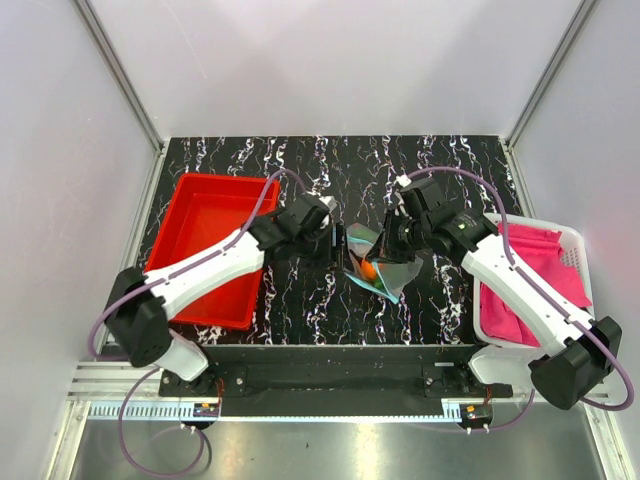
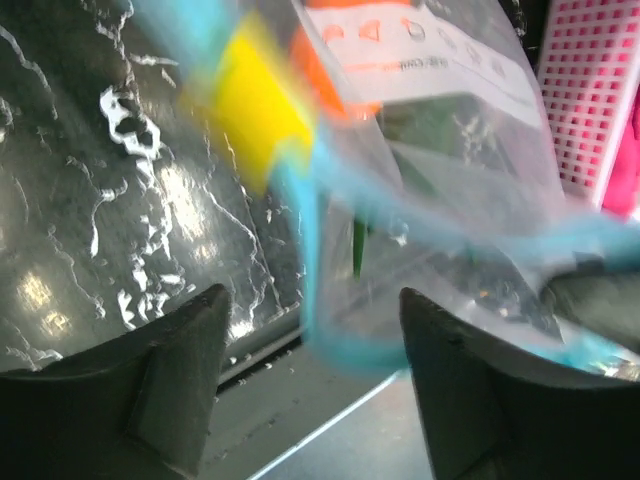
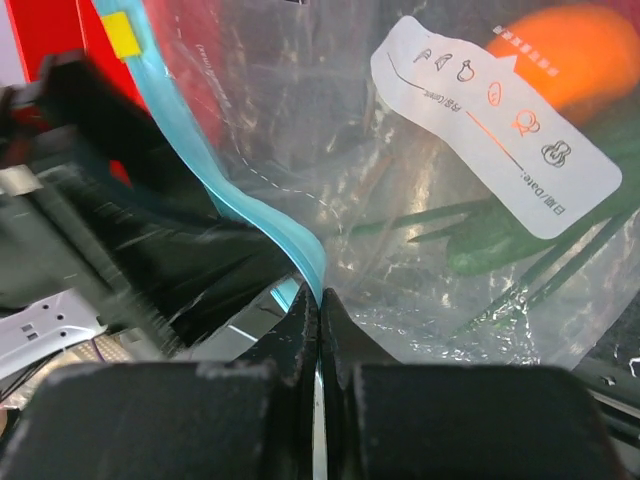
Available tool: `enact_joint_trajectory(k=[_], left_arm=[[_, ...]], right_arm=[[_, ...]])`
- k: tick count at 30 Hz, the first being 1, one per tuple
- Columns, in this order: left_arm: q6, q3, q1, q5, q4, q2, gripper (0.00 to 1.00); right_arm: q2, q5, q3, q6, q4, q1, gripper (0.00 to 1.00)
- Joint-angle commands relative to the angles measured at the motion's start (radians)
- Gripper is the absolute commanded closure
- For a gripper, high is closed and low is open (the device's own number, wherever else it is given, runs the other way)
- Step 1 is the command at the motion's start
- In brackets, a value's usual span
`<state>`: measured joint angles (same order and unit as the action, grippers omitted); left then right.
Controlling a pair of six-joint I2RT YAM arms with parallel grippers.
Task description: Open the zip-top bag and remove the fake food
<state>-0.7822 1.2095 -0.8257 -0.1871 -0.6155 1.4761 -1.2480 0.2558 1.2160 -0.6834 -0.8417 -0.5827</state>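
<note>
The clear zip-top bag (image 1: 383, 272) hangs above the middle of the black table between both grippers. My right gripper (image 3: 318, 300) is shut on the bag's blue zip strip (image 3: 240, 200), next to the left gripper (image 1: 335, 243). Inside the bag I see the fake food: an orange fruit (image 3: 580, 55) and green pieces (image 3: 510, 245) behind the white label (image 3: 490, 120). My left gripper (image 2: 310, 365) is open. The blurred blue strip (image 2: 315, 260) hangs loose between its fingers (image 2: 180, 370) and is not pinched. A yellow tab (image 2: 265, 100) sits on the strip.
A red tray (image 1: 205, 245) stands on the left of the table under the left arm. A white basket (image 1: 565, 240) with a pink cloth (image 1: 530, 275) stands at the right edge. White walls enclose the table on three sides.
</note>
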Motion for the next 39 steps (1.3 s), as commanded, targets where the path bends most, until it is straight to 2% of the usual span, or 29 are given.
enact_joint_trajectory(k=[1, 2, 4, 5, 9, 13, 15, 20, 23, 25, 28, 32, 39], left_arm=[[0.087, 0.068, 0.042, -0.053, 0.022, 0.068, 0.48], [0.101, 0.065, 0.059, -0.09, 0.02, 0.075, 0.63], [0.165, 0.068, 0.107, -0.115, 0.019, 0.075, 0.76], [0.19, 0.09, 0.121, -0.117, -0.013, 0.072, 0.85], [0.325, 0.189, 0.155, -0.107, -0.128, 0.078, 1.0], [0.441, 0.205, 0.158, -0.059, -0.184, 0.075, 1.0], [0.463, 0.194, 0.161, -0.031, -0.185, 0.081, 1.0], [0.44, 0.196, 0.171, -0.031, -0.168, 0.138, 1.0], [0.406, 0.223, 0.171, -0.084, -0.193, 0.174, 1.0], [0.388, 0.235, 0.163, -0.115, -0.182, 0.148, 0.8], [0.393, 0.301, 0.157, -0.12, -0.236, 0.112, 0.66], [0.357, 0.341, 0.142, -0.11, -0.251, 0.01, 0.59], [0.261, 0.351, 0.028, 0.001, -0.101, -0.043, 0.6]], right_arm=[[0.015, -0.042, 0.023, -0.022, 0.043, -0.008, 1.0], [0.012, -0.062, 0.04, -0.012, 0.043, -0.006, 1.0], [-0.001, -0.114, 0.057, 0.002, 0.036, -0.006, 1.0], [-0.004, -0.139, 0.071, -0.001, 0.027, -0.006, 1.0], [0.004, -0.28, 0.094, -0.018, -0.022, 0.001, 1.0], [0.013, -0.467, 0.128, -0.007, -0.109, 0.004, 1.0], [0.007, -0.492, 0.172, 0.018, -0.143, 0.007, 1.0], [0.012, -0.431, 0.145, 0.08, -0.172, 0.007, 1.0], [0.012, -0.353, 0.134, 0.12, -0.175, 0.007, 1.0], [0.025, -0.343, 0.136, 0.157, -0.18, 0.006, 1.0], [0.047, -0.326, 0.134, 0.199, -0.158, 0.007, 1.0], [0.029, -0.271, 0.134, 0.174, -0.136, 0.007, 1.0], [0.009, -0.174, 0.125, 0.177, -0.115, 0.007, 1.0]])
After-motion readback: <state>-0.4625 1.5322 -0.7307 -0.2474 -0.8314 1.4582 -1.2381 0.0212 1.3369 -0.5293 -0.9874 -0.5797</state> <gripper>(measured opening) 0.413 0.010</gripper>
